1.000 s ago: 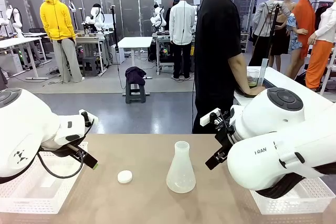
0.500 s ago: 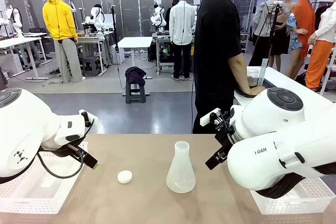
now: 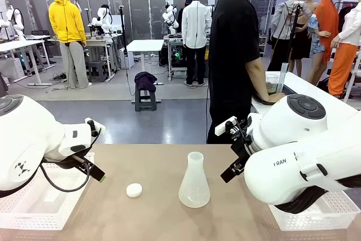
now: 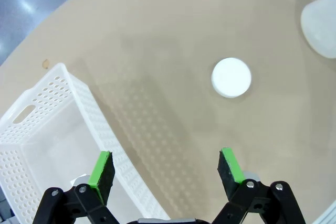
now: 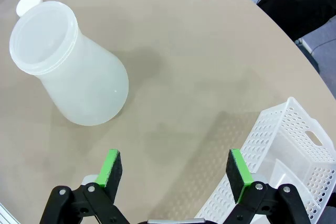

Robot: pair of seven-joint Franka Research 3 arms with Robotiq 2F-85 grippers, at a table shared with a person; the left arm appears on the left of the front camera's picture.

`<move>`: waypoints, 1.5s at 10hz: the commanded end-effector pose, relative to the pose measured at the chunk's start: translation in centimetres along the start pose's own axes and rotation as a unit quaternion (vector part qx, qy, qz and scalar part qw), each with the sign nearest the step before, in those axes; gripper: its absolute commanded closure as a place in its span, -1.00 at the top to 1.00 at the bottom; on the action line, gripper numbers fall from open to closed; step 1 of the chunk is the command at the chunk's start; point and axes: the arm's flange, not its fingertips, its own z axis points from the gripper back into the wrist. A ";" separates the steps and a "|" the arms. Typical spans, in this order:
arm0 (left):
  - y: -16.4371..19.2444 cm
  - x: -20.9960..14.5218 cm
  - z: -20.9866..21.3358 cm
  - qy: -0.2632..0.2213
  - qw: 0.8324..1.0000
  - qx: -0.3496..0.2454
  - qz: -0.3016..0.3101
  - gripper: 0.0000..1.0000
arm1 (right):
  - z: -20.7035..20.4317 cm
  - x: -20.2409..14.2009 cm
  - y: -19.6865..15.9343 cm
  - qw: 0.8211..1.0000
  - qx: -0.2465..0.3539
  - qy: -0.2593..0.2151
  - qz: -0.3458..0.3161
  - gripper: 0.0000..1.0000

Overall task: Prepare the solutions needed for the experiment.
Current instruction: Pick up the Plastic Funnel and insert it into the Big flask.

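An empty-looking translucent conical flask [image 3: 194,183] stands upright at mid-table, also seen in the right wrist view [image 5: 68,69]. A small white round cap [image 3: 134,190] lies to its left, under my left gripper's view [image 4: 231,77]. A greenish solution shows in a clear beaker [image 3: 273,84] on a side table at the far right, by the person's hand [image 3: 271,97]; a tall clear cylinder [image 3: 282,77] stands beside it. My left gripper [image 4: 165,169] hangs open above the table between cap and basket. My right gripper [image 5: 176,169] is open, to the right of the flask.
A white perforated basket [image 3: 34,202] sits at the table's left edge under my left arm, and another [image 3: 316,214] at the right under my right arm. The person in black [image 3: 234,55] stands at the far side, turned toward the side table.
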 end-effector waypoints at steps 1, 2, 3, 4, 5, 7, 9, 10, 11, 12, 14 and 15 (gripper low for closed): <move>-0.1 -0.2 2.4 -0.027 0.999 -0.044 -0.004 1.00 | 1.9 0.0 0.3 0.999 0.033 -0.020 -0.027 1.00; -0.1 -0.3 3.9 -0.041 0.997 -0.072 -0.005 1.00 | 3.7 0.2 0.5 0.996 0.056 -0.039 -0.051 1.00; 0.0 -0.4 5.5 -0.046 0.995 -0.090 0.002 1.00 | 5.4 0.4 0.5 0.995 0.054 -0.050 -0.066 1.00; 0.0 -0.5 7.0 -0.056 0.992 -0.114 0.011 1.00 | 7.0 0.7 0.6 0.990 0.081 -0.071 -0.092 1.00; 0.2 -0.6 8.5 -0.075 0.984 -0.162 0.027 1.00 | 8.5 1.0 0.5 0.980 0.124 -0.091 -0.126 1.00; 0.5 -0.8 10.5 -0.089 0.955 -0.267 0.088 1.00 | 10.4 1.1 -0.2 0.938 0.226 -0.136 -0.225 1.00; 1.1 -0.3 11.5 -0.081 0.912 -0.345 0.208 1.00 | 10.5 1.2 -1.3 0.858 0.340 -0.142 -0.358 1.00; 1.5 -0.5 11.4 -0.091 0.885 -0.386 0.242 1.00 | 10.0 1.0 -1.5 0.829 0.365 -0.141 -0.400 1.00; 2.1 -0.7 11.3 -0.109 0.857 -0.422 0.275 1.00 | 9.5 0.7 -1.8 0.796 0.390 -0.137 -0.442 1.00; 2.8 -1.2 11.3 -0.127 0.824 -0.457 0.309 1.00 | 8.9 0.3 -1.8 0.763 0.426 -0.139 -0.466 1.00; 4.0 -2.1 11.3 -0.165 0.768 -0.500 0.365 1.00 | 8.0 -0.4 -1.5 0.736 0.450 -0.138 -0.487 1.00; 4.0 -2.3 11.2 -0.174 0.747 -0.521 0.375 1.00 | 7.4 -0.5 -1.3 0.728 0.456 -0.139 -0.493 1.00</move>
